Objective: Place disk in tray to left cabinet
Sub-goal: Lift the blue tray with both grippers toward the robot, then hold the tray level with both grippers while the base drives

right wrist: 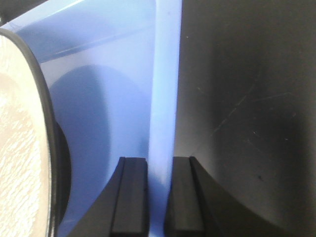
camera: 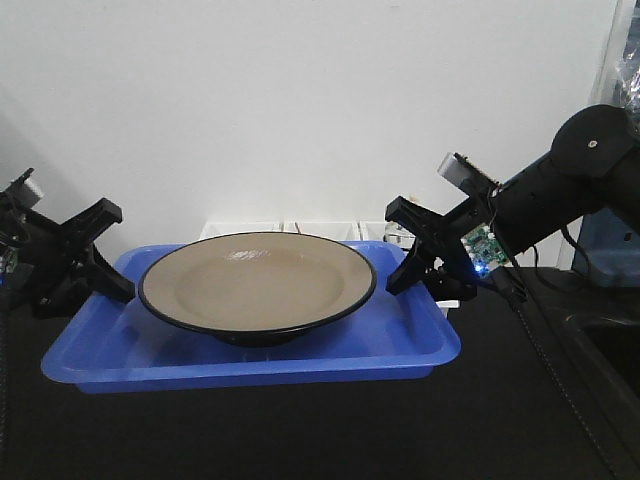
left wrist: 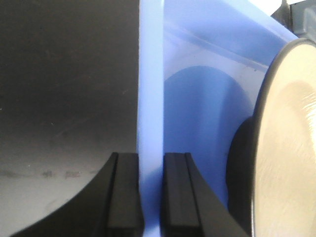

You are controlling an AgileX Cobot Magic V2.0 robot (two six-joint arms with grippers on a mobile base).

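The plate (camera: pixel 257 285) sits hollow side up in the middle of the blue tray (camera: pixel 250 365), with its black rim level. Being round, it has no long axis; the tray runs long from left to right. Nearest is the black tabletop (camera: pixel 300 430); whether the tray rests on it or hangs just clear is hard to tell. The left end effector (left wrist: pixel 150 163) is clamped on the tray's left rim and the right end effector (right wrist: pixel 159 165) on its right rim, the rim filling each gap. Behind the tray, white bins (camera: pixel 290 228) are mostly hidden by the plate. A plain white wall (camera: pixel 300 100) stands farthest. At far right a grey-blue shape is cut off.
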